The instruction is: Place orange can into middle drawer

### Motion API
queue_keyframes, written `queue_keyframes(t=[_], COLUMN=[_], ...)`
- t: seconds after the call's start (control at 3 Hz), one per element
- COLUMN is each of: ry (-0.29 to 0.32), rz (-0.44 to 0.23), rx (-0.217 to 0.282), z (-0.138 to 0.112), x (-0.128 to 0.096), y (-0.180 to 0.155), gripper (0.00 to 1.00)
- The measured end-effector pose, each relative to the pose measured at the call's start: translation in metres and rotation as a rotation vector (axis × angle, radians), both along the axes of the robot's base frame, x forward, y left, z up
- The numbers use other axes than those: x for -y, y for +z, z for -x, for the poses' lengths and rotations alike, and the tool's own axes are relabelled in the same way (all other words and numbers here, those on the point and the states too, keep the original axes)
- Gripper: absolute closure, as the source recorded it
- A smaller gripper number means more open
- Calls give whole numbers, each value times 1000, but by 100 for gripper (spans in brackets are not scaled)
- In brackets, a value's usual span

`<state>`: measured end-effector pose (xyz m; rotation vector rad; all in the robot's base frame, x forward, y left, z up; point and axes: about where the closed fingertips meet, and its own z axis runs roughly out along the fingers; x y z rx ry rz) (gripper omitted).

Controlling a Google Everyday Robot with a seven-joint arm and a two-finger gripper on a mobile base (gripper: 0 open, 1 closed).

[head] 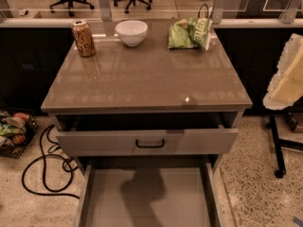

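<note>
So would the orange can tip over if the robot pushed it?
Probably, if pushed high: the orange can stands upright, taller than wide. The glossy countertop may let it slide instead. Tipped, its round body would likely roll. The gripper is in view at the right edge.

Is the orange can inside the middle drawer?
No, the orange can stands on the countertop, not in the middle drawer; the gripper is in view at the right edge.

Pincer [285, 77] apparently raised at right edge
</note>
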<state>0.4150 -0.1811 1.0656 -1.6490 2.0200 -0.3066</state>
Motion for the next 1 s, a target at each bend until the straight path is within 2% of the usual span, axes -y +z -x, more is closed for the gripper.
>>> queue_keyframes(t=[0.33,0.67,1.0], ry=[0,4,-14], rz=[0,-55,-204], rx=[0,59,118], z=[0,-17,-51], x=[0,-8,-20], y=[0,10,8], gripper=[0,0,0])
